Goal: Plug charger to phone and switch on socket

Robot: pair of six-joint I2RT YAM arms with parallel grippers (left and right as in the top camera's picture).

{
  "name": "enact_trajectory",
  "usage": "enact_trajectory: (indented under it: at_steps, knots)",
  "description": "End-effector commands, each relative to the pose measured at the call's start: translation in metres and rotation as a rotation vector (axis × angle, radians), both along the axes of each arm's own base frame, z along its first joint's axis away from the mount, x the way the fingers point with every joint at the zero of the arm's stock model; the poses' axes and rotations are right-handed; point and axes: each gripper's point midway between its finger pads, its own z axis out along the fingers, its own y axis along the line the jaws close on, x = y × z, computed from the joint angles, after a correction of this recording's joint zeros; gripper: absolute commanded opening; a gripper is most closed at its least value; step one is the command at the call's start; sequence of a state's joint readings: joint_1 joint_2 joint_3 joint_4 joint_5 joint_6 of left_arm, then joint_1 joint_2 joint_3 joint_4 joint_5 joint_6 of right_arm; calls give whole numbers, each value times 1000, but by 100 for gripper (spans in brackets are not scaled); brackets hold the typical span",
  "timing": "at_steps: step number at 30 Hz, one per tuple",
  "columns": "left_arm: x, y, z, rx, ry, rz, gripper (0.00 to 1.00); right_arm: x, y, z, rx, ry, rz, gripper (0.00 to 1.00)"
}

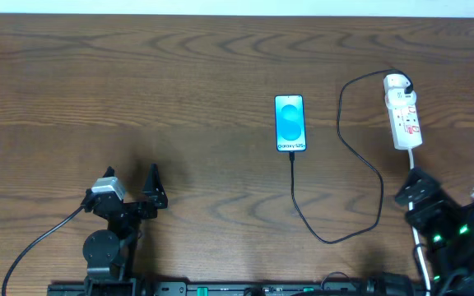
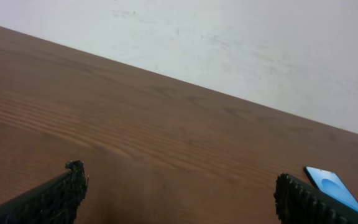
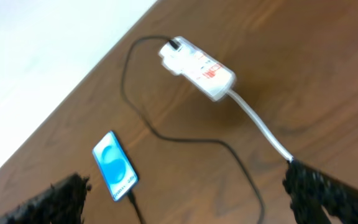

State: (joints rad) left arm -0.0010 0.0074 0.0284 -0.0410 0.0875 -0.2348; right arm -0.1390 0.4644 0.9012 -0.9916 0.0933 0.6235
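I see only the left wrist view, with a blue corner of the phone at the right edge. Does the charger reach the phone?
Observer: Yes. From overhead, the charger tip meets the phone at its near edge. I cannot tell if it is fully seated.
Operator: Where is the socket?
Observer: The socket lies to the right of the phone, and the charger runs to its far end.
Operator: Which arm is closer to it?
Observer: The right gripper, with its fingers open, is just on the near side of the socket.
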Motion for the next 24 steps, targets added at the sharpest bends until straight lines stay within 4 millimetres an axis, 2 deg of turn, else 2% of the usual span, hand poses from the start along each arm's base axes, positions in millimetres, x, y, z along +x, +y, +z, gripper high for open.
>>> enact_trajectory:
  at_steps: [1,8,24]
  knots:
    - [0,0,-16,14,41,1,98,3,9,-28,-10,-57,56,99]
    - [0,0,-16,14,41,1,98,18,13,-51,-20,-239,81,99]
    - [0,0,-16,14,41,1,98,57,18,-64,-55,-583,134,99]
